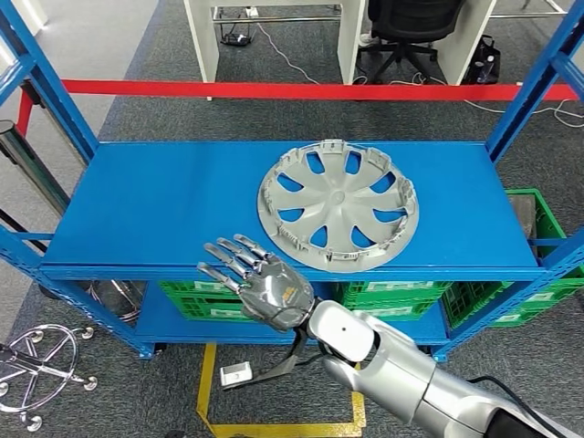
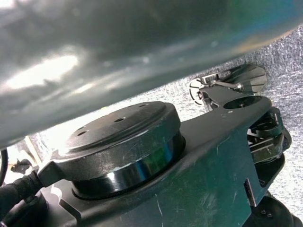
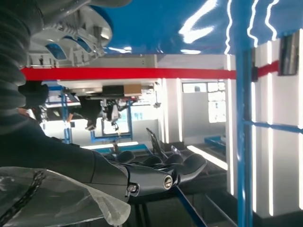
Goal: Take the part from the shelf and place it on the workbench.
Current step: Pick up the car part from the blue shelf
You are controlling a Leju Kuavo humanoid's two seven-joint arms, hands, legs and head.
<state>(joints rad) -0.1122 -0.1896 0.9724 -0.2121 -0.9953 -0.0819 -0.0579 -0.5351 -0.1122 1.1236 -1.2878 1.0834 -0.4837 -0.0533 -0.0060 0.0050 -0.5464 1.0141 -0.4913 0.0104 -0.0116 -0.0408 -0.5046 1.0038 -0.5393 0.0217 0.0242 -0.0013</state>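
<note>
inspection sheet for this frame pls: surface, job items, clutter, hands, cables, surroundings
Surface: blue metal shelf top, bare apart from the part.
Job's things: grey plastic wheel cover lies flat on the shelf, right of centre, untouched.
Clutter: green plastic crates on the lower shelf; chrome chair base on the floor at left.
Hands: right hand at the shelf's front edge, fingers spread, holding nothing; left hand cannot be judged, as the left wrist view looks down at dark robot parts.
Cables: white cables on the carpet behind the shelf.
Surroundings: red barrier tape, white desks, yellow floor marking.
</note>
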